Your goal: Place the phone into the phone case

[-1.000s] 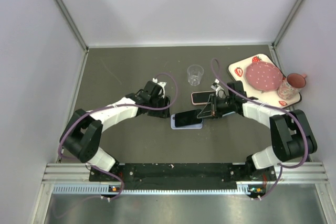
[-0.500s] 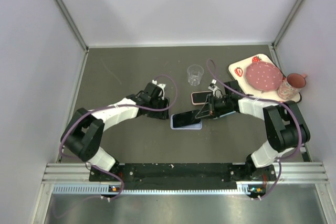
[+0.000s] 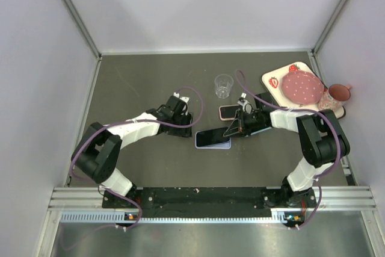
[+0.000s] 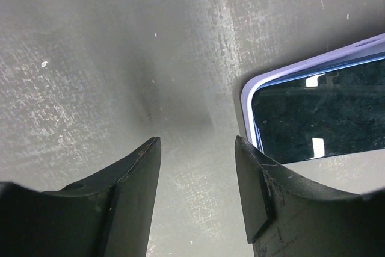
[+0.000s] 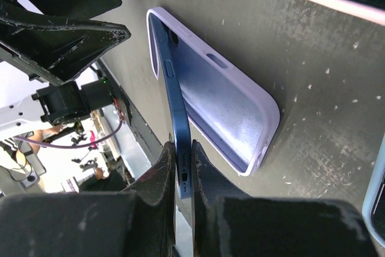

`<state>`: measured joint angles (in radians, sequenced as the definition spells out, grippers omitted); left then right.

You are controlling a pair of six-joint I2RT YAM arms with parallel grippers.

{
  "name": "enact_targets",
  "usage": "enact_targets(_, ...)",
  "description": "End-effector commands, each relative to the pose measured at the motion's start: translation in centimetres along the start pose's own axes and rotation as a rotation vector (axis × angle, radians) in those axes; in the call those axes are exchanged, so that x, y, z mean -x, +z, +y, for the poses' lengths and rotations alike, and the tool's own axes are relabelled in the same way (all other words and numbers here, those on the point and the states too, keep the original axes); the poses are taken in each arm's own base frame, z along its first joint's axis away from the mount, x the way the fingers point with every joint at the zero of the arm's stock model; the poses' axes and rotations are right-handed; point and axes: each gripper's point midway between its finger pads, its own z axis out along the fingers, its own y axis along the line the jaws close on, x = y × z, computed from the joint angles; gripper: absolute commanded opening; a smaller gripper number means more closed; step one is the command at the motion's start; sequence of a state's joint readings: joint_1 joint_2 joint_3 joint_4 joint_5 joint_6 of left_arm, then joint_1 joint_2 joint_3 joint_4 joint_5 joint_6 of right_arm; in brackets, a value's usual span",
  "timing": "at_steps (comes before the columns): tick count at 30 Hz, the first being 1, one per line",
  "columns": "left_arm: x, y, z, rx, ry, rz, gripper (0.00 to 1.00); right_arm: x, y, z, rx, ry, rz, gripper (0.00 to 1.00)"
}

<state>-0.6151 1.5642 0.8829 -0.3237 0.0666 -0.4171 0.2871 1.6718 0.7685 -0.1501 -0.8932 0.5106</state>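
Phone (image 3: 212, 137) is near the middle of the dark table (image 3: 150, 167) in the top view, with its dark screen visible, on the lilac phone case (image 3: 213, 147). The right gripper (image 3: 232, 129) is at the right end of the phone, and the left gripper (image 3: 187, 126) is just beside the left end. Behind them stand a second phone in a pink case (image 3: 228, 111) and a clear cup (image 3: 223, 85). A strawberry tray (image 3: 274, 79) with a pink dotted plate (image 3: 302, 86) is at the far right.

In the left wrist view the two black fingers (image 4: 135, 185) stand apart, about half open, and between them there is only bare table. The rounded corner of the case, with the screen just past its rim, is close beside the right finger; I cannot tell if they touch.

In the right wrist view the fingers (image 5: 162, 167) are pressed tightly on the short end of the blue phone, the end with the port. The phone is tilted along its length. The far end sits inside the case and the held end is raised, so the inside of the case shows beside it. The case lies flat on the table.
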Motion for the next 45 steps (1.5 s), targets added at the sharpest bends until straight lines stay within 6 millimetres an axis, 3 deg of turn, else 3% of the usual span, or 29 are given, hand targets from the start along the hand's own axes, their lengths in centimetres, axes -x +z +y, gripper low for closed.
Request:
enact_targets(1, -0.1, 0.7, 0.4, 0.015, -0.005, -0.004, 0.57, -0.2, 1.1, -3.1, -0.161, 0.004, -0.042, 0.0)
enact_targets(15, -0.1, 1.0, 0.0, -0.006, -0.003, 0.001, 0.55, -1.9, 3.1, -6.0, -0.264, 0.046, -0.066, 0.0)
enact_targets(29, 2.4, -2.1, -1.6, -0.069, 0.018, -0.112, 0.52, -1.8, 3.2, -6.8, -0.347, 0.008, -0.06, 0.0)
enact_targets(33, 3.3, -3.2, -3.1, -0.133, 0.039, -0.147, 0.43, -1.9, 3.6, -6.9, -0.37, -0.006, -0.046, 0.0)
enact_targets(37, 3.5, -3.6, -4.0, -0.167, 0.056, -0.156, 0.26, -2.3, 4.4, -7.0, -0.387, -0.021, -0.025, 0.0)
enact_targets(41, 3.1, -3.4, -5.1, -0.207, 0.064, -0.142, 0.08, -2.5, 5.0, -7.1, -0.42, -0.042, -0.014, 0.0)
enact_targets(45, 2.4, -2.6, -6.3, -0.245, 0.054, -0.116, 0.0, -2.7, 5.7, -7.4, -0.461, -0.065, 0.003, 0.0)
